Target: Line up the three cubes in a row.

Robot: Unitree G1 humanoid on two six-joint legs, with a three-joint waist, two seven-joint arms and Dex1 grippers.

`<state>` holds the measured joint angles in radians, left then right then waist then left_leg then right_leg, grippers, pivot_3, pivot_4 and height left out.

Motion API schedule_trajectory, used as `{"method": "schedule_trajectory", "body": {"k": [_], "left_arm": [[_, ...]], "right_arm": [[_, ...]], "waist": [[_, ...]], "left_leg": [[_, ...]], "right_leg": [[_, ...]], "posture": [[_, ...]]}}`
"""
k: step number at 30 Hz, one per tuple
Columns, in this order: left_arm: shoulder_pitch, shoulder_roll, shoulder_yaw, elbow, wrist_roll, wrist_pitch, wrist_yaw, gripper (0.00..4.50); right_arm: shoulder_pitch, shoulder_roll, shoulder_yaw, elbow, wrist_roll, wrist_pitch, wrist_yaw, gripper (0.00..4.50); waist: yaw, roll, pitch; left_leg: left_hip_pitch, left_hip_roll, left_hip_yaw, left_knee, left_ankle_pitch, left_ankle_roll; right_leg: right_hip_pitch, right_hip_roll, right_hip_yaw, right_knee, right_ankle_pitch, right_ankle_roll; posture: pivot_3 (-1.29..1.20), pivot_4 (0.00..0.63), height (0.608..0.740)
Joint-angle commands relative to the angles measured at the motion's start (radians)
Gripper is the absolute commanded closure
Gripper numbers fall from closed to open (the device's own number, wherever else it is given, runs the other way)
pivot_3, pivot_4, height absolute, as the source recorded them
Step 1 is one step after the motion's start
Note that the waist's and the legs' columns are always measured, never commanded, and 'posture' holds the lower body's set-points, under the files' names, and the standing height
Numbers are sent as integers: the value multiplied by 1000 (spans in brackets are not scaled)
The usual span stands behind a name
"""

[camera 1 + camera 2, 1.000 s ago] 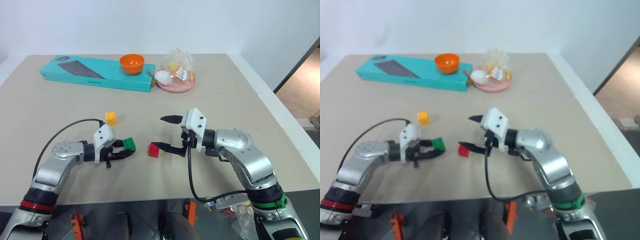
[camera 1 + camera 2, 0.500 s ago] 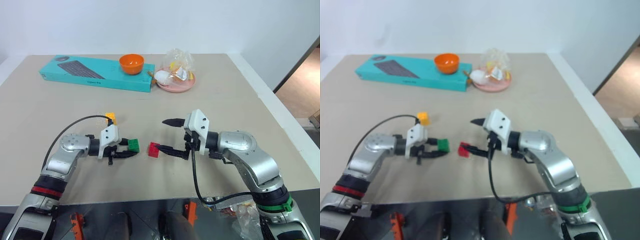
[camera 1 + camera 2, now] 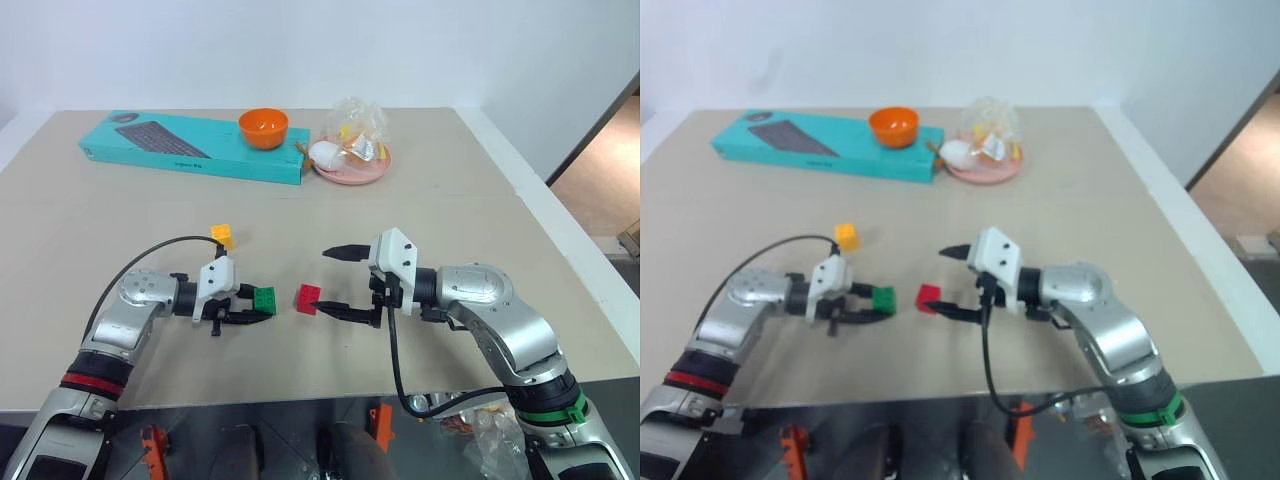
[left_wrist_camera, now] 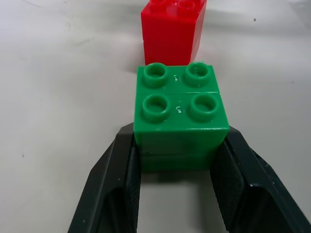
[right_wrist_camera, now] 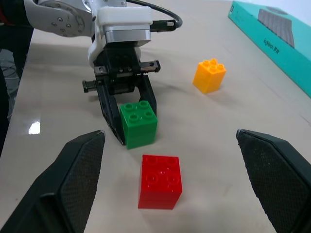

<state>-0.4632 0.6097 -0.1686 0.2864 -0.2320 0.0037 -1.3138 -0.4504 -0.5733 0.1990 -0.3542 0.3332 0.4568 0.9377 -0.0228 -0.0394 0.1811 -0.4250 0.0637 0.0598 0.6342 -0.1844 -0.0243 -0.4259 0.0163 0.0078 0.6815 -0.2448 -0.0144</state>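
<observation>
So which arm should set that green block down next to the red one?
The left. Its fingers already clamp the green block just short of the red block; the right fingers hang open, empty.

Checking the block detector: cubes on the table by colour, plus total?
Red cube: 1
Green cube: 1
Yellow cube: 1
Total: 3

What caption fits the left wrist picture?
Left pincer clamps the green cube just short of the red cube.
</observation>
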Motion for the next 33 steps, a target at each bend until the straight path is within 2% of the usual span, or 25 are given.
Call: {"method": "schedule_trajectory", "body": {"k": [1, 4, 8, 9, 17, 21, 23, 26, 33], "left_arm": [[4, 11, 7, -5, 10, -10, -1, 2514], [5, 8, 6, -10, 10, -5, 1, 1765], [6, 12, 4, -31, 5, -2, -11, 296], [6, 18, 8, -42, 1, 5, -12, 49], [50, 135, 162, -213, -154, 287, 29, 13], [74, 152, 268, -267, -235, 440, 123, 13], [81, 130, 346, -291, -273, 501, 226, 13], [90, 65, 408, -321, -254, 481, 393, 13], [114, -68, 428, -313, -144, 351, 650, 13]], "right_arm": [[-18, 0, -1, -5, -4, -26, 9, 0], [-18, 2, -1, -2, -6, -29, 10, 0], [-20, 3, 2, 2, -10, -32, 12, 0], [-21, 3, 2, 2, -11, -33, 12, 0], [-18, 2, -9, 0, -9, -35, 17, 0], [-11, -4, -15, 3, -8, -39, 25, 0], [-12, -7, -20, 12, -7, -44, 30, 0], [-18, -12, -23, 27, -8, -52, 39, 0], [-42, -17, -21, 61, -14, -68, 58, 0]], "waist": [[0, 0, 0], [0, 0, 0], [0, 0, 0], [0, 0, 0], [-1, 0, 0], [-1, 0, 0], [0, 0, 0], [0, 0, 0], [1, -1, 0]], "left_leg": [[0, 0, 0, 0, 0, 0], [0, 0, 0, 0, 0, 0], [0, 0, 0, 0, 0, 0], [0, 0, 0, 0, 0, 0], [0, 2, 0, 0, 0, 0], [0, 2, 0, 0, 0, 0], [0, 2, 0, 0, 0, 0], [0, 2, -1, 0, 0, 0], [0, 0, -3, 2, 0, 0]], "right_leg": [[0, 0, 0, 0, 0, 0], [0, 0, 0, 0, 0, 0], [0, 0, 0, 0, 0, 0], [0, 0, 0, 0, 0, 0], [0, 0, 0, 0, 0, 0], [0, -1, -1, 0, 0, 0], [0, -2, 0, 0, 0, 0], [0, -2, 0, 0, 0, 0], [1, -4, 1, 0, 1, 2]], "posture": [[0, 150, 740], [0, 150, 740], [0, 150, 740], [0, 150, 740], [0, 150, 740], [0, 150, 740], [0, 150, 740], [0, 150, 740], [0, 150, 740]]}}
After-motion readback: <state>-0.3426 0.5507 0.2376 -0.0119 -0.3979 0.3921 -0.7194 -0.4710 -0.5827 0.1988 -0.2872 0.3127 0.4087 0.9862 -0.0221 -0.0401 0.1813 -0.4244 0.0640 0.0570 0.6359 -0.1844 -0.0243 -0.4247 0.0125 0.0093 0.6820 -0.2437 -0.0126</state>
